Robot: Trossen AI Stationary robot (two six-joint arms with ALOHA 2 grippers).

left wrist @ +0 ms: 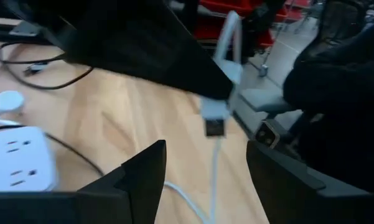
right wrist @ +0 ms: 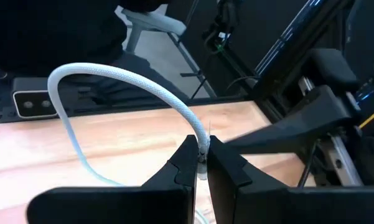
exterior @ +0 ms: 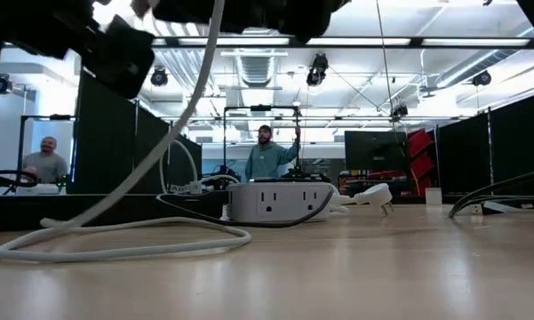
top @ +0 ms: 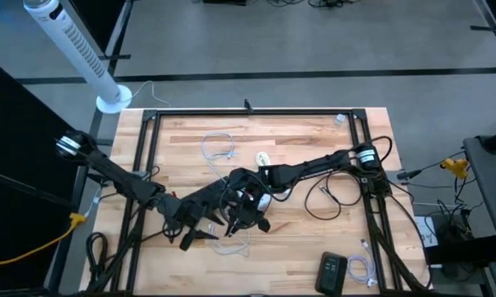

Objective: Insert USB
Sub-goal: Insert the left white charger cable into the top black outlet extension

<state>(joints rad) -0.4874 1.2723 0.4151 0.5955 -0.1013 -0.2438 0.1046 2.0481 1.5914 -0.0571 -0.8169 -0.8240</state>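
Right pincer (right wrist: 200, 163) clamped on white USB cable (right wrist: 121, 84), plug (left wrist: 215, 126) hanging just ahead of open left pincer (left wrist: 205, 180), above wooden counter (top: 297, 136).

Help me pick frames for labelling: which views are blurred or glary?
Left wrist view: motion-smeared, though the white USB cable reads. Low view: ceiling lights glare, dark arm silhouetted overhead. Right wrist view: crisp on the right gripper pinching the cable. High view: evenly lit.

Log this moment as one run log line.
right gripper: shut on white USB cable | left gripper: open, empty | power strip: USB not inserted
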